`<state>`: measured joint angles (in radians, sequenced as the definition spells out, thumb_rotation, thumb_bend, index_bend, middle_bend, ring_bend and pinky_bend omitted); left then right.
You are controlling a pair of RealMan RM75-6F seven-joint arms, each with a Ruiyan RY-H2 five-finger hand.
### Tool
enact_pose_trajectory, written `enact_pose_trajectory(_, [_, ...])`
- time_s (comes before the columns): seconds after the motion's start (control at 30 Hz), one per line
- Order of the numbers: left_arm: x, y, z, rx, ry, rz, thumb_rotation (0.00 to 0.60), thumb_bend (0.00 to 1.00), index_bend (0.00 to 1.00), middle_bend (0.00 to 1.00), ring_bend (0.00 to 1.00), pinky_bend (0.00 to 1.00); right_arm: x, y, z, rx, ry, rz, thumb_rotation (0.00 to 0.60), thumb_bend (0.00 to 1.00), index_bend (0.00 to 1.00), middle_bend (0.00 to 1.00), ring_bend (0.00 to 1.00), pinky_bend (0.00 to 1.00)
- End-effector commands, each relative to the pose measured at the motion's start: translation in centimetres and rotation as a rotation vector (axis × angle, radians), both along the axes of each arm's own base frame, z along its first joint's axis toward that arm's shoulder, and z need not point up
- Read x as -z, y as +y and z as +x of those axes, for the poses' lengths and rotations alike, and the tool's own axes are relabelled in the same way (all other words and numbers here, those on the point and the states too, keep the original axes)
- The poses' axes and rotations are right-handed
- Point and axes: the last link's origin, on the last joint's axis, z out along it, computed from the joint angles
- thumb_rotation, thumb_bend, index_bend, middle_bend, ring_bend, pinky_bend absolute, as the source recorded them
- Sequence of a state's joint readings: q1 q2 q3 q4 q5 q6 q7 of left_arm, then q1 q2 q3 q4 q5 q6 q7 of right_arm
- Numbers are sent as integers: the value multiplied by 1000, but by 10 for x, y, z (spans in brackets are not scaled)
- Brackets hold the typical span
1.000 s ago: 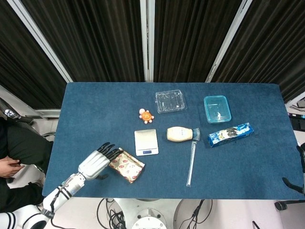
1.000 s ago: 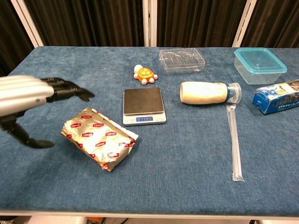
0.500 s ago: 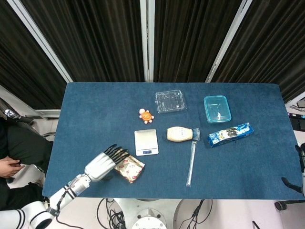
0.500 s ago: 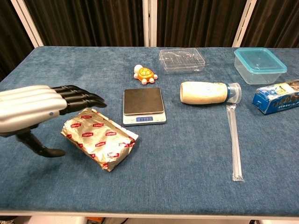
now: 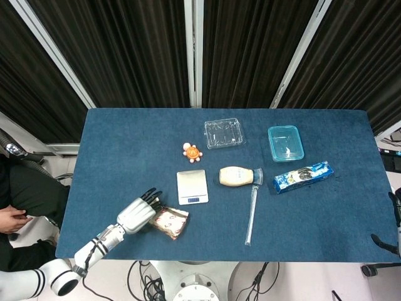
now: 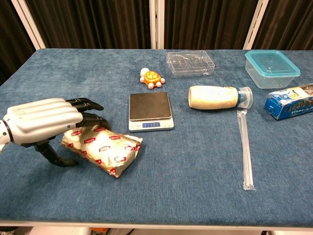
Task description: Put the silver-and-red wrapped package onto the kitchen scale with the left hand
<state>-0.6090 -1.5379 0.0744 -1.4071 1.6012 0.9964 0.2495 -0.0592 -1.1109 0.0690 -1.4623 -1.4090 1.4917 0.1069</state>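
Observation:
The silver-and-red wrapped package (image 5: 171, 222) (image 6: 106, 150) lies on the blue table, near the front left. My left hand (image 5: 136, 214) (image 6: 45, 121) is at its left end. The dark fingers (image 6: 90, 119) curl over the package's far edge and the thumb (image 6: 56, 157) stands just off its near-left side. The package still rests on the cloth. The kitchen scale (image 5: 192, 186) (image 6: 150, 110) stands just beyond and to the right of the package, its platform bare. My right hand shows at the right edge of the head view.
Behind the scale sit an orange turtle toy (image 6: 152, 78) and a clear clamshell box (image 6: 190, 62). To its right lie a cream bottle (image 6: 217, 97) and a long wrapped straw (image 6: 244, 147). A teal container (image 6: 272, 67) and a blue packet (image 6: 291, 105) lie further right.
My left hand has moved right and come down onto the package, its fingers closing over the left end. The package has turned slightly and shifted under it.

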Motion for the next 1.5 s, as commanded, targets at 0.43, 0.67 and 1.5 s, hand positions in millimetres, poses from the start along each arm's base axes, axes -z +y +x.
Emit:
enact_pose_trajectory(0.43, [-20,20,25,-61,-209,125,600,297,572,627,290,229,1,0,-2,3,-3,1,600,26,0,0,0,0])
enact_pose_trajectory(0.67, [-23,54,51,-66,-269,185,600,298,584,637,289,227,-2,0,-1,2,-3,-10,600,26,0,0,0,0])
enact_pose_trajectory(1.5, [31,98,70,-204,-258,75,600,219,35,91,5,41,-6,-3,-11,21,-15,-24,600,26,0,0,0,0])
